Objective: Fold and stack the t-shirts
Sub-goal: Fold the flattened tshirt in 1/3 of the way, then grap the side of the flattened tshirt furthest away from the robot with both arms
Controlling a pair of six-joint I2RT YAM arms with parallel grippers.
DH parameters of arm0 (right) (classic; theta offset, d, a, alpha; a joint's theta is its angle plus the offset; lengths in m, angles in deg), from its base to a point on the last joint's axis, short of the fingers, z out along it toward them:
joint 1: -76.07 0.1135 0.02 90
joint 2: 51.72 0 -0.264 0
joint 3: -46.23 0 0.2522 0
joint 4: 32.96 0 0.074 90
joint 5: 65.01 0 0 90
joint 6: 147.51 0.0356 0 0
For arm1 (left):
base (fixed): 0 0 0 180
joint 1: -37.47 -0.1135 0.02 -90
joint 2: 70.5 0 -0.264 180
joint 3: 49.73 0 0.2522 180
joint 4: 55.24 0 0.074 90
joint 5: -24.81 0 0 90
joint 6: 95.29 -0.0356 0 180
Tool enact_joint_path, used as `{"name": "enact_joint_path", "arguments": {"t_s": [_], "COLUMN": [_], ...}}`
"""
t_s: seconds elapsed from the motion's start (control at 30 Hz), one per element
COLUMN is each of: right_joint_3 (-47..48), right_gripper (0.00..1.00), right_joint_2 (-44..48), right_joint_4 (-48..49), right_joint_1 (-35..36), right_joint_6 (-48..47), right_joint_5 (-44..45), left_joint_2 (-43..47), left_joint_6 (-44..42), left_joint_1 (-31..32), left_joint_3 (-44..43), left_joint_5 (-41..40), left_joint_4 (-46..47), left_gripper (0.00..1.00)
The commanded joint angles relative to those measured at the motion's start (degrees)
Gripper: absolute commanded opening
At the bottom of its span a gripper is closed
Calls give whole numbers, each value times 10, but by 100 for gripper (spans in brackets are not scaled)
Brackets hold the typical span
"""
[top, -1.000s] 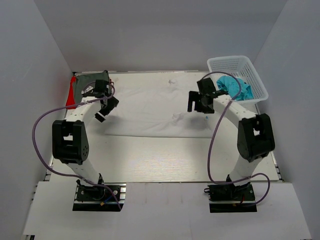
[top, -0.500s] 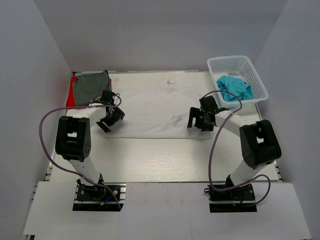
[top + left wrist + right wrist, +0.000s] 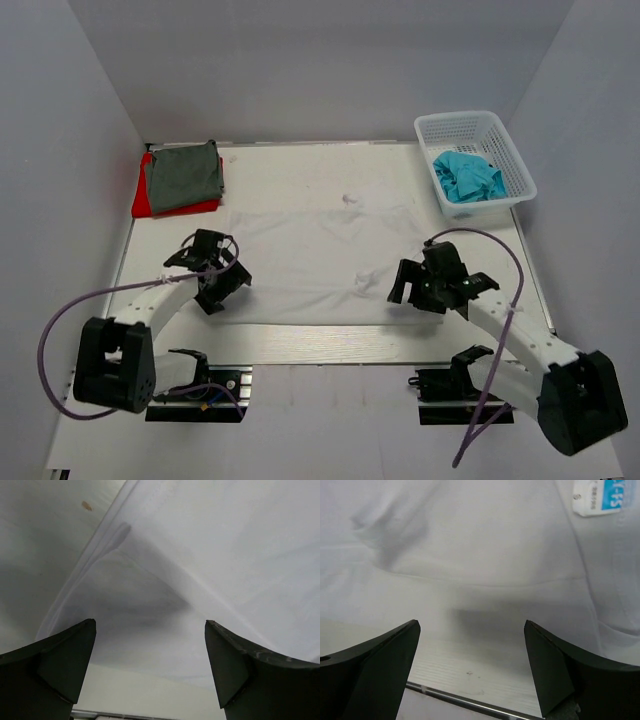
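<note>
Shirts sit in three places on the pale wood-grain tabletop (image 3: pixel 300 345). The plain white cloth t-shirt (image 3: pixel 320 260) is spread flat across the middle, with a few small wrinkles and its near hem close to the arms. A folded dark grey cloth t-shirt (image 3: pixel 183 175) rests on a red cloth t-shirt (image 3: pixel 143 200) at the far left corner; only the red one's edges show. A crumpled teal cloth t-shirt (image 3: pixel 468 177) lies inside the white plastic mesh basket (image 3: pixel 478 118) at the far right.

The left pincer (image 3: pixel 150 627) hangs low over the white shirt's near-left corner. Its jaws are spread wide with nothing between them, and below them the cloth edge looks slightly raised and throws a soft shadow. The right pincer (image 3: pixel 471 627) is over the same shirt's near-right edge, also spread wide and holding nothing. Its wrist view shows the hem, a strip of bare tabletop, and a small blue and white label (image 3: pixel 599 497) at the upper right. Whether either pincer touches the cloth cannot be told.
</note>
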Motion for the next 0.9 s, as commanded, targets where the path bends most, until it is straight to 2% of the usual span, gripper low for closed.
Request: {"name": "enact_joint_path", "arguments": {"t_s": [0.0,0.07,0.13,0.17,0.23,0.3,0.33,0.43,0.53,0.57,0.63,0.67,0.77,0.8,0.87], "right_joint_3": [26,44,84,94,114,153,214,307,398,434,505,579,643,712,782], "right_gripper": [90,90,90,90,90,90,90,90,90,90,90,90,90,90,90], "right_joint_2": [59,58,41,29,-15,-50,-88,-195,-297,-360,-403,-467,-541,-580,-634], "right_joint_4": [-4,25,48,111,153,191,182,139,129,128,94,86,67,61,36], "right_joint_1": [8,8,6,8,4,3,3,3,1,-2,-4,-7,-14,-15,-22], "right_joint_6": [9,-4,-21,-30,-35,-62,-71,-114,-128,-137,-149,-157,-184,-191,-195], "right_joint_5": [-23,-22,-13,-11,-12,8,15,94,161,176,195,200,206,206,193], "left_joint_2": [80,87,71,56,15,-71,-103,-220,-300,-315,-341,-371,-415,-437,-454], "left_joint_6": [2,2,-3,-3,-20,-28,-28,-34,-42,-50,-50,-56,-65,-76,-83], "left_joint_1": [9,9,2,-4,-4,-9,-9,-20,-33,-39,-46,-54,-59,-64,-64], "left_joint_3": [-22,-61,-99,-113,-171,-226,-288,-401,-472,-481,-507,-519,-571,-580,-586], "left_joint_5": [3,-53,-77,-77,-94,-112,-136,-171,-165,-160,-160,-160,-171,-171,-171], "left_joint_4": [-54,-54,-16,-3,18,-4,-42,-84,-102,-89,-82,-88,-103,-96,-77], "left_gripper": [99,99,99,99,99,99,99,99,99,99,99,99,99,99,99]}}
